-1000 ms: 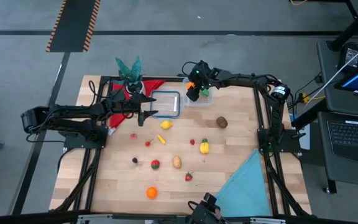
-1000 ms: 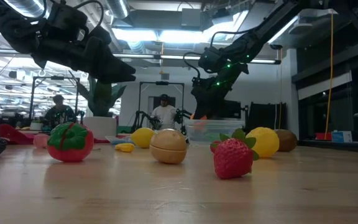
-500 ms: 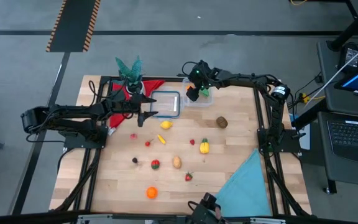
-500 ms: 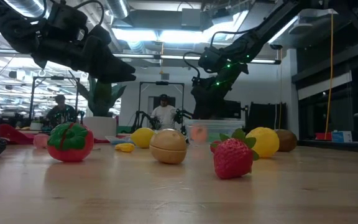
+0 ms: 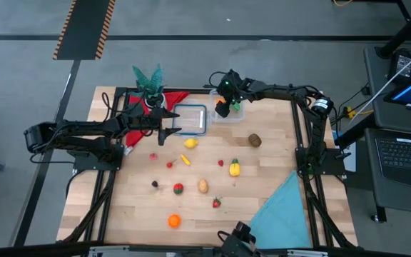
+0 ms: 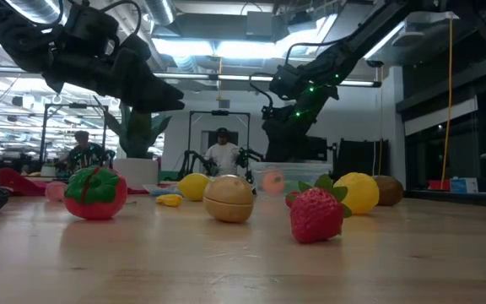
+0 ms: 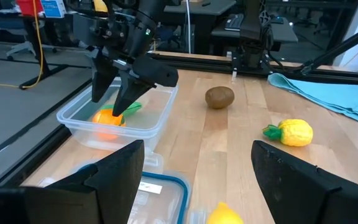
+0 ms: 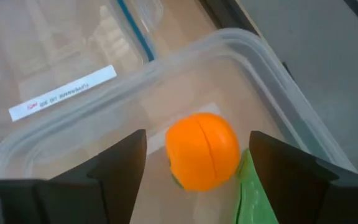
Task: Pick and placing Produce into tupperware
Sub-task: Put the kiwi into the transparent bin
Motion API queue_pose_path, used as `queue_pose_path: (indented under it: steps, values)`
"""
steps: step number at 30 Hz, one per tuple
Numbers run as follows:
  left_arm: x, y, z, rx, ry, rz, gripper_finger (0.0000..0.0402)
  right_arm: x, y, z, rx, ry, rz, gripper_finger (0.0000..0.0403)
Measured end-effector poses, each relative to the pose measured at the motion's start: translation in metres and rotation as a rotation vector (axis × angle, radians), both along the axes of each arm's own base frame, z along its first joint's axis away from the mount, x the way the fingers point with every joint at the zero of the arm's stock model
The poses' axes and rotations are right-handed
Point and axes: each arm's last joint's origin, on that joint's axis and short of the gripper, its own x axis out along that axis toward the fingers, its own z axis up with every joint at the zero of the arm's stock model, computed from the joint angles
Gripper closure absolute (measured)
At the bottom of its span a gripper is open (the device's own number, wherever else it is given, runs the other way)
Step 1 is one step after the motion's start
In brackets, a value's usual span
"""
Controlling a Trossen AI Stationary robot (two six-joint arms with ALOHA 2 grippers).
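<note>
Jaws of the right gripper (image 8: 194, 186) stand released over the tupperware (image 5: 230, 113), an orange fruit (image 8: 202, 150) inside; the left gripper (image 5: 164, 133) hovers released. Wooden surface (image 5: 270, 164) carries scattered produce (image 5: 234, 168). Two people (image 6: 223, 154) sit blurred beyond.

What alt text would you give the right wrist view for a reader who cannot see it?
An orange toy fruit with a long green toy vegetable beside it lies inside the clear tupperware, seen between the right gripper's open dark fingers. A blue-rimmed clear lid lies beyond the tub.
</note>
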Motion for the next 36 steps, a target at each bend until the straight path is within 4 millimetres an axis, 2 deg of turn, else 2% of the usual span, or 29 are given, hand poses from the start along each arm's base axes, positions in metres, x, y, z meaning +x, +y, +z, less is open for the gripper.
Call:
queue_pose_path:
  steps: [8, 13, 19, 26, 31, 36]
  values:
    - [0.0, -0.002, 0.002, 0.014, -0.011, -0.06, 0.0113, -0.005, 0.017, 0.041, -0.066, -0.112, 0.02, 0.0119]
    - [-0.005, -0.005, 0.009, 0.029, -0.032, -0.078, 0.0113, -0.022, 0.041, 0.049, -0.12, -0.208, 0.044, 0.0119]
    - [-0.011, -0.01, 0.014, 0.029, -0.034, -0.083, 0.0113, -0.059, 0.088, 0.051, -0.202, -0.399, 0.09, 0.0119]
    - [-0.009, -0.016, 0.015, 0.031, -0.039, -0.121, 0.0113, -0.106, 0.144, 0.036, -0.263, -0.528, 0.214, 0.0119]
    - [-0.007, -0.022, 0.016, 0.033, -0.045, -0.152, 0.0113, -0.136, 0.168, 0.035, -0.277, -0.618, 0.238, 0.0119]
    - [-0.005, -0.028, 0.016, 0.032, -0.043, -0.189, 0.0113, -0.154, 0.185, 0.029, -0.238, -0.672, 0.263, 0.0119]
